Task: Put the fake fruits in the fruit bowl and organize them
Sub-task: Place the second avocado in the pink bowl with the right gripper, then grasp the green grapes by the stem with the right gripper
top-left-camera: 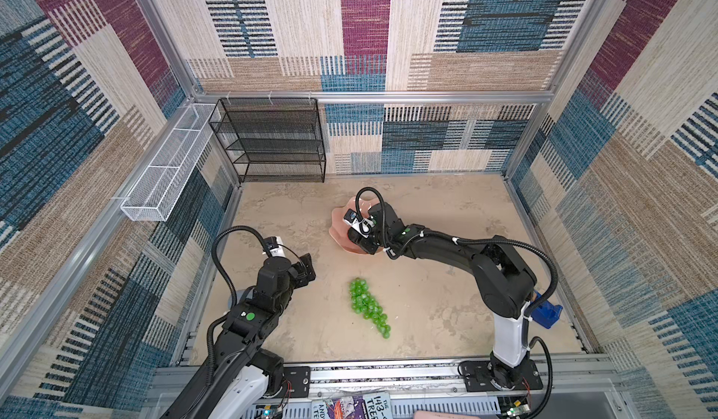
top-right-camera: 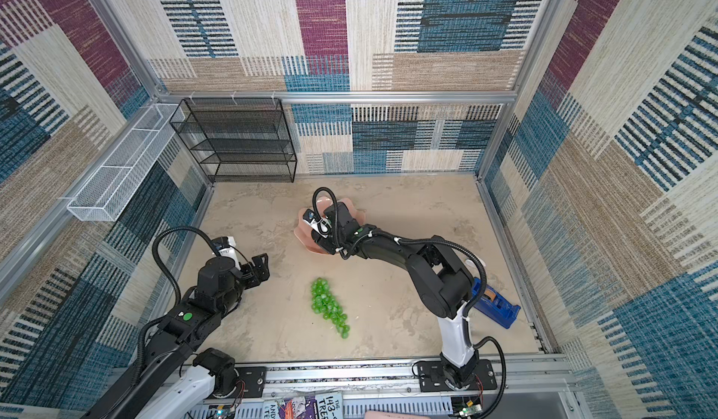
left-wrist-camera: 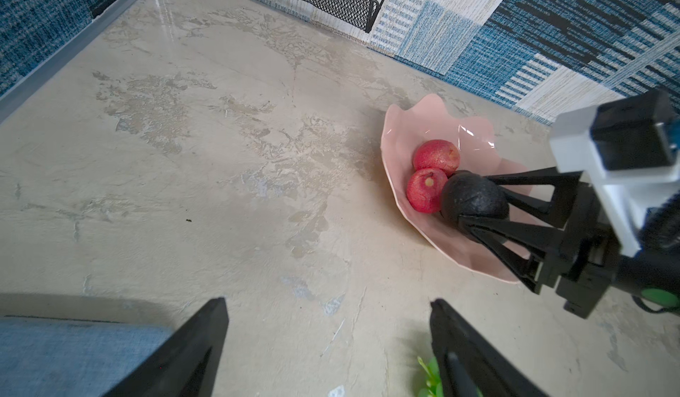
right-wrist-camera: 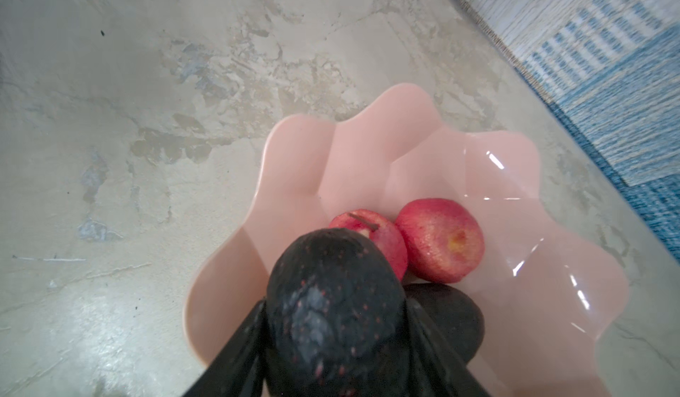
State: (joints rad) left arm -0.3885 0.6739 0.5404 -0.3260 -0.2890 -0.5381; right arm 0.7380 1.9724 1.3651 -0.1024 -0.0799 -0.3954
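Note:
The pale pink fruit bowl [top-left-camera: 337,225] [right-wrist-camera: 294,178] stands at the middle back of the table. Two red apples [right-wrist-camera: 441,240] [right-wrist-camera: 371,229] lie side by side in it, with a dark avocado [right-wrist-camera: 454,321] beside them. My right gripper [left-wrist-camera: 463,198] is shut on a second dark avocado [right-wrist-camera: 331,284] and holds it over the bowl's near side, close to the apples. The green grapes [top-left-camera: 369,306] [top-right-camera: 329,306] lie on the table in front of the bowl. My left gripper [left-wrist-camera: 327,303] [top-left-camera: 307,267] hovers open and empty left of the grapes.
A black mesh rack [top-left-camera: 272,141] stands against the back wall at the left. A white mesh tray [top-left-camera: 167,164] hangs on the left wall. A blue tape dispenser [top-right-camera: 495,306] sits behind the right arm. A blue fabric-like object [left-wrist-camera: 73,354] lies under my left arm.

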